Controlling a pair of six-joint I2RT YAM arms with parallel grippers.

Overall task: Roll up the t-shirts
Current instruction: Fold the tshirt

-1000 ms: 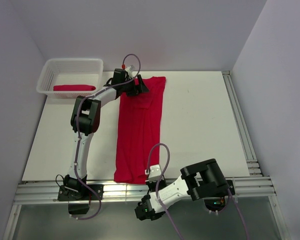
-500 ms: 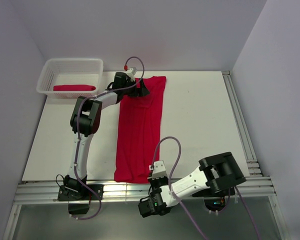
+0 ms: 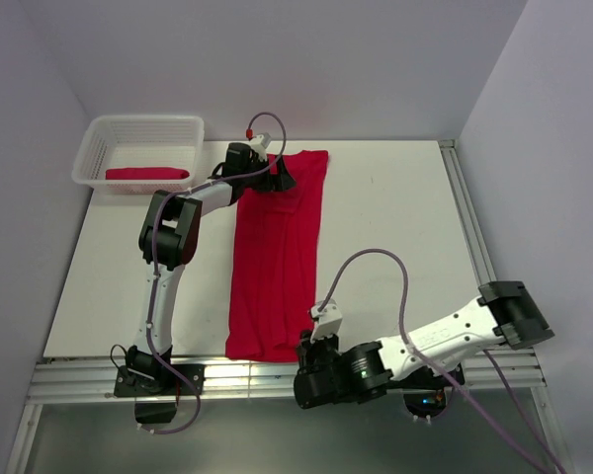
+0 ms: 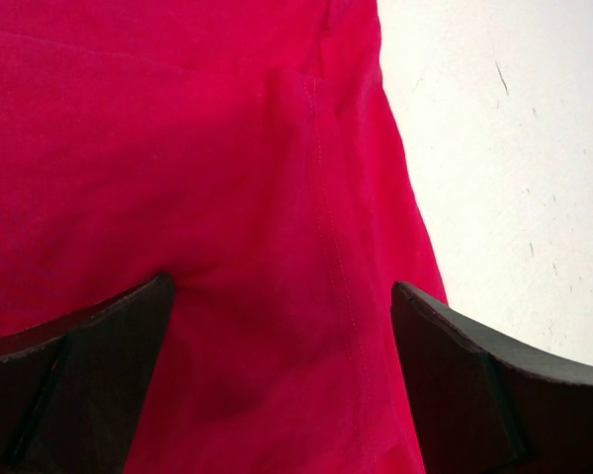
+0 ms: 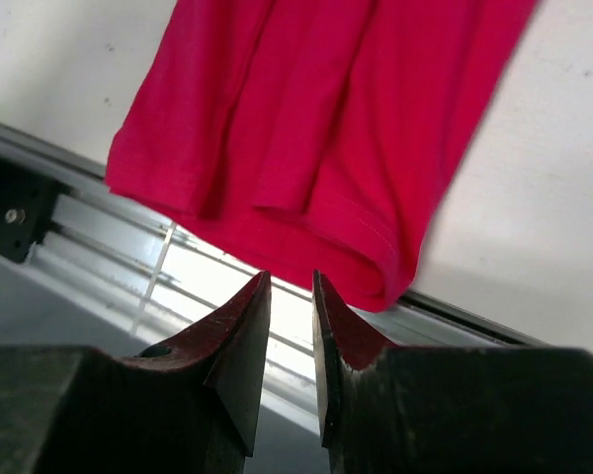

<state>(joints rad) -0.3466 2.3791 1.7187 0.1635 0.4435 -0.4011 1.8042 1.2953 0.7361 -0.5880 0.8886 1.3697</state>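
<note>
Left gripper [image 4: 282,306], jaws released, is straddling the far end of the t-shirt [image 3: 277,257], probably anchoring it; right gripper [image 5: 291,286], narrowly parted and empty, is hovering at the hem to roll.

Bare worktop [image 3: 395,227] lay open right of the spread t-shirt [image 3: 277,257]. On the left, the left arm [image 3: 156,296] ran close alongside the cloth, and the white basket [image 3: 138,120] blocked the far left corner.
</note>
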